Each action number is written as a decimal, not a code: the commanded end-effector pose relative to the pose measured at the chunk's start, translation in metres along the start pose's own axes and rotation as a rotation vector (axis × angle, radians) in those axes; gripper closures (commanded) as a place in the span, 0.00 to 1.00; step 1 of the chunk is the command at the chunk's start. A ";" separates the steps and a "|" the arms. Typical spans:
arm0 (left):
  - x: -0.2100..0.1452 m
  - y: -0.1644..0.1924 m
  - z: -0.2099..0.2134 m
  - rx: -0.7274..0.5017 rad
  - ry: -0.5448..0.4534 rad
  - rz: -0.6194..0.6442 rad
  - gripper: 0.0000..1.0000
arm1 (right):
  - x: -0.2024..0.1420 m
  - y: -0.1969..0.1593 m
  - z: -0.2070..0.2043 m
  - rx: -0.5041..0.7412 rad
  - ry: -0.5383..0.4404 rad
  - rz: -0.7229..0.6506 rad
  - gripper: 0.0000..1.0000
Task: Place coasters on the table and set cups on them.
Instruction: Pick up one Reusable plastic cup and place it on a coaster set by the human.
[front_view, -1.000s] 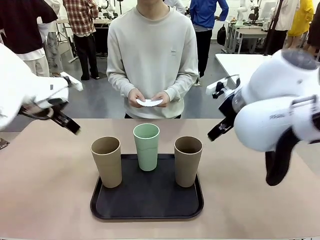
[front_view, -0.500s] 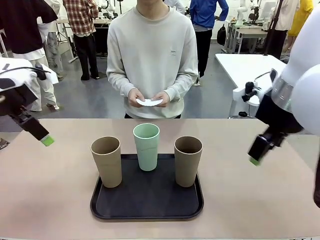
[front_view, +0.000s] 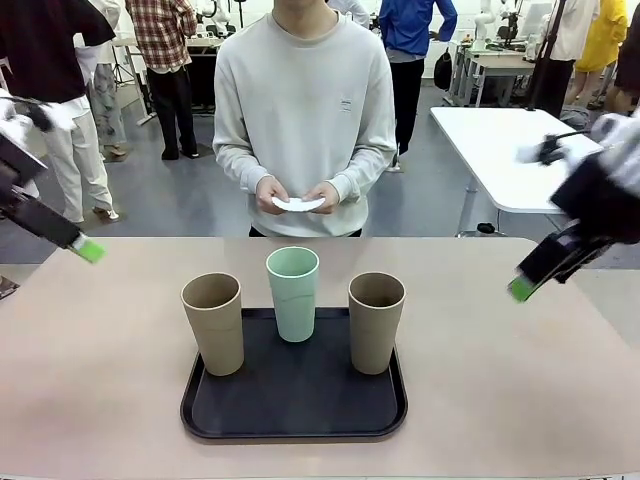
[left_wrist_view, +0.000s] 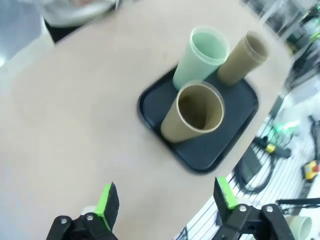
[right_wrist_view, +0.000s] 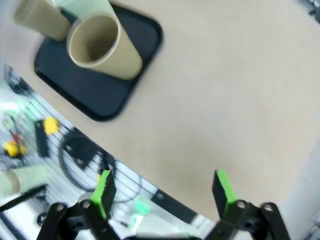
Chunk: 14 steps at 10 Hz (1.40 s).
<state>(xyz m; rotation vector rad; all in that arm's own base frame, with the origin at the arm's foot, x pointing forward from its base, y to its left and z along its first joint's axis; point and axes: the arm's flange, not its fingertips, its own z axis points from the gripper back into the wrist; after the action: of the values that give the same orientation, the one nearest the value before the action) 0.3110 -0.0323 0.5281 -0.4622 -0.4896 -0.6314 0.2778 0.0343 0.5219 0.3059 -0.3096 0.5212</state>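
Three cups stand upright on a black tray near the middle of the tan surface. A tan cup is at the robot's left and another tan cup at its right. A mint green cup sits between them, farther toward the person. The cups are close together but do not touch.

The coasters are off the surface. They show as a thin white piece held in both of the person's hands at waist height, beyond the far edge. How many there are cannot be told.

The left end effector is open, its green-padded fingers spread wide and holding nothing. It hangs in the air above the left end of the surface, well apart from the tray. The right end effector is also open and empty. It is raised over the right end of the surface, well apart from the cups.
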 end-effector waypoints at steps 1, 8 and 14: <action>-0.043 0.043 0.016 -0.543 -0.443 0.155 0.00 | -0.068 -0.089 0.012 0.661 -0.351 -0.295 0.00; -0.109 0.136 -0.001 -0.767 -0.345 0.499 0.00 | -0.126 -0.184 -0.010 0.863 -0.298 -0.557 0.00; -0.106 0.130 0.013 -0.661 -0.283 0.516 0.00 | -0.136 -0.190 0.000 0.813 -0.282 -0.615 0.00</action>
<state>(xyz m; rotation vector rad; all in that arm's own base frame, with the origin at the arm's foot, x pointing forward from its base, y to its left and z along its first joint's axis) 0.3202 0.1166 0.4416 -1.2889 -0.4075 -0.2086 0.2638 -0.1812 0.4357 1.2155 -0.2452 -0.0334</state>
